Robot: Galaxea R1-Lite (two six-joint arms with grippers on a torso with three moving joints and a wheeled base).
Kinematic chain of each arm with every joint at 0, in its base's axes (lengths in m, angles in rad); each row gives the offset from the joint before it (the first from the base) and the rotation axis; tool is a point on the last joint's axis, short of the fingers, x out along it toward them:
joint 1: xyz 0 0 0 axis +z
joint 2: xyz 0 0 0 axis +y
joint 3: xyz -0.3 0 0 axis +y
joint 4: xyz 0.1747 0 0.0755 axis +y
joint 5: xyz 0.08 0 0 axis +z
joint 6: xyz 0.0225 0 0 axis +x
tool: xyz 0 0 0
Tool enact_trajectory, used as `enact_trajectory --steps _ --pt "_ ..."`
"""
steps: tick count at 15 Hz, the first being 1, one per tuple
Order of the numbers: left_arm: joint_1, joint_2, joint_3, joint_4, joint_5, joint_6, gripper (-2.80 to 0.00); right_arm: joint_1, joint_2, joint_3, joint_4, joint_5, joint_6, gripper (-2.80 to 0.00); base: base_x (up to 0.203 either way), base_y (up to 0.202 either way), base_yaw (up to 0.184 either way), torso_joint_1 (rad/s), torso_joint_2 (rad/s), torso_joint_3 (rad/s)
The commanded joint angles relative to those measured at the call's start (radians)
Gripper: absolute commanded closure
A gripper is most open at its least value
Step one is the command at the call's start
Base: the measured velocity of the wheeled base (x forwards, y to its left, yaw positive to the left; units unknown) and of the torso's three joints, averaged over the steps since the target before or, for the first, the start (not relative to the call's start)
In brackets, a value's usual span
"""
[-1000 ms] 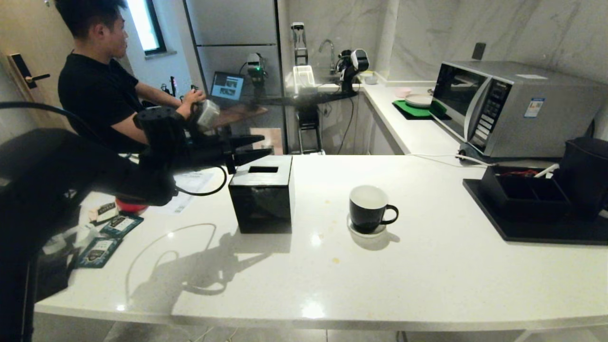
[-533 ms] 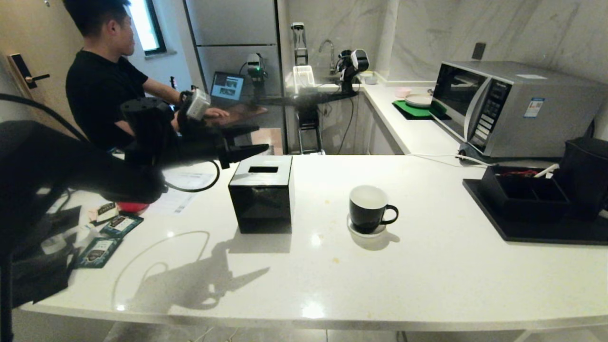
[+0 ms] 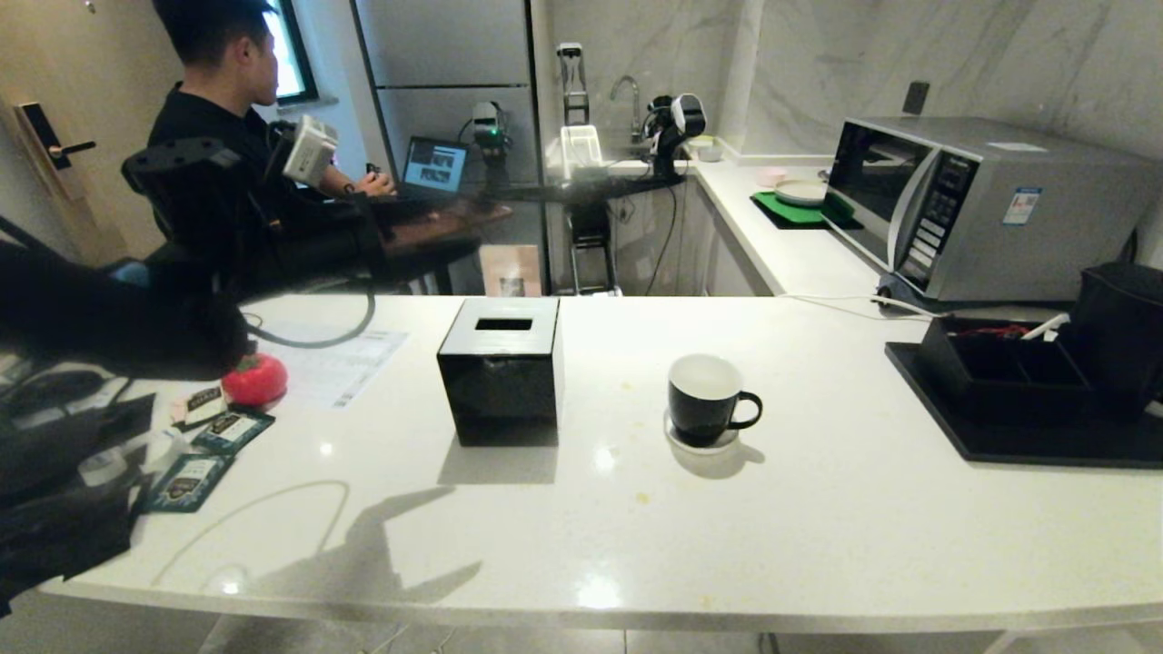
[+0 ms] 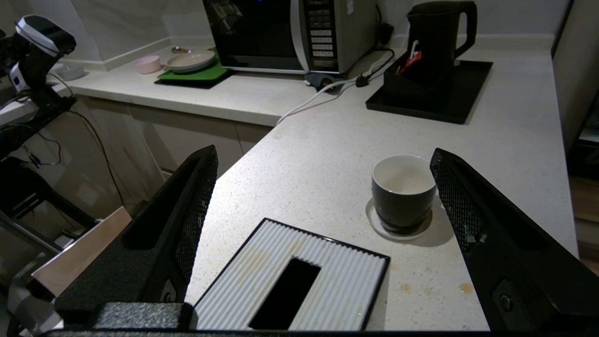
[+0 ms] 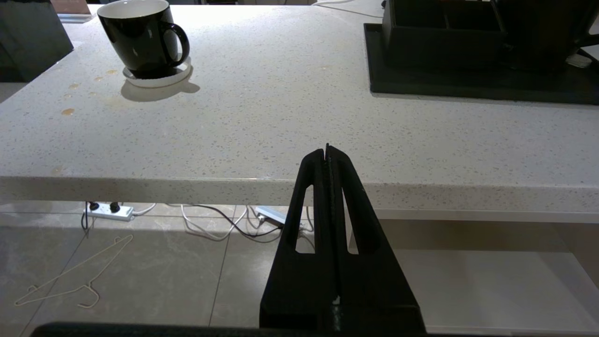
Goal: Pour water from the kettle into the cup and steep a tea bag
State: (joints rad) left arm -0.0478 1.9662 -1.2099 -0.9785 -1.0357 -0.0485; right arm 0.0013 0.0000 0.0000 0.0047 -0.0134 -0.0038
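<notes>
Your left gripper [image 4: 323, 159] hangs spread wide and empty above the ribbed, slotted top of the black box [image 4: 304, 285]. The glossy black cup [image 4: 403, 193] sits on a round coaster on the speckled counter [image 4: 327, 154]; the matte, tapered kettle [image 4: 437, 35] stands on a flat black tray [image 4: 463, 93]. Your right gripper [image 5: 327, 152] is pressed closed above counter height.

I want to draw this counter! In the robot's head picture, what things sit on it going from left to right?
Teal sachets → red ball → black box → cup → black tray → kettle.
</notes>
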Motion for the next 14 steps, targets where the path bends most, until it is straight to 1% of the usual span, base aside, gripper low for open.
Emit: enact_trajectory --steps 1,2,3,5,6,7,8,9,10,11,12,13,14 --pt "0.005 -0.058 0.035 -0.008 -0.004 -0.001 -2.80 0.000 0.000 0.000 0.000 0.000 -0.001 0.00 0.000 0.000 0.000 0.000 0.00 0.000" --pt "0.015 -0.077 0.056 -0.009 -0.004 0.001 -2.80 0.000 0.000 0.000 0.000 0.000 -0.001 0.00 0.000 0.000 0.000 0.000 0.00 0.000" --pt "0.022 -0.101 0.083 -0.009 -0.004 0.001 0.00 0.000 0.000 0.000 0.000 0.000 -0.001 0.00 0.000 0.000 0.000 0.000 0.00 0.000" --pt "0.035 -0.154 0.148 -0.009 0.017 0.001 0.00 0.002 0.000 0.000 0.000 0.000 -0.001 0.00 0.000 0.000 0.000 0.000 0.00 0.000" --pt "0.039 -0.180 0.187 -0.012 0.051 0.002 0.00 0.000 0.000 0.000 0.000 0.000 -0.001 0.00 0.000 0.000 0.000 0.000 0.00 0.000" --pt "0.041 -0.199 0.221 -0.036 0.119 0.002 0.00 0.000 0.000 0.000 0.000 0.000 -0.001 0.00 0.000 0.000 0.000 0.000 0.00 0.000" --pt "0.041 -0.209 0.257 -0.086 0.189 0.002 0.00 0.000 0.000 0.000 0.000 0.000 -0.001 0.00 0.000 0.000 0.000 0.000 0.00 0.000" --pt "0.041 -0.222 0.302 -0.142 0.244 0.000 0.00 0.001 0.000 0.000 0.000 0.000 -0.001 0.00 0.000 0.000 0.000 0.000 0.00 0.000" --pt "0.043 -0.248 0.354 -0.180 0.282 -0.002 0.00 0.001 0.000 0.000 0.000 0.000 -0.001 0.00 0.000 0.000 0.000 0.000 0.00 0.000" --pt "0.051 -0.280 0.410 -0.202 0.304 -0.002 0.00 0.000 0.000 0.000 0.000 0.000 -0.001 0.00 0.000 0.000 0.000 0.000 0.00 0.000" --pt "0.064 -0.320 0.456 -0.213 0.320 0.005 0.00 0.000 0.000 0.000 0.000 0.000 -0.001 0.00 0.000 0.000 0.000 0.000 0.00 0.000" --pt "0.074 -0.355 0.497 -0.217 0.343 0.029 0.00 0.000 0.000 0.000 0.000 0.000 -0.001 0.00 0.000 0.000 0.000 0.000 0.00 0.000" --pt "0.077 -0.384 0.530 -0.218 0.382 0.066 0.00 0.000 0.000 0.000 0.000 0.000 -0.001 0.00 0.000 0.000 0.000 0.000 0.00 0.000"
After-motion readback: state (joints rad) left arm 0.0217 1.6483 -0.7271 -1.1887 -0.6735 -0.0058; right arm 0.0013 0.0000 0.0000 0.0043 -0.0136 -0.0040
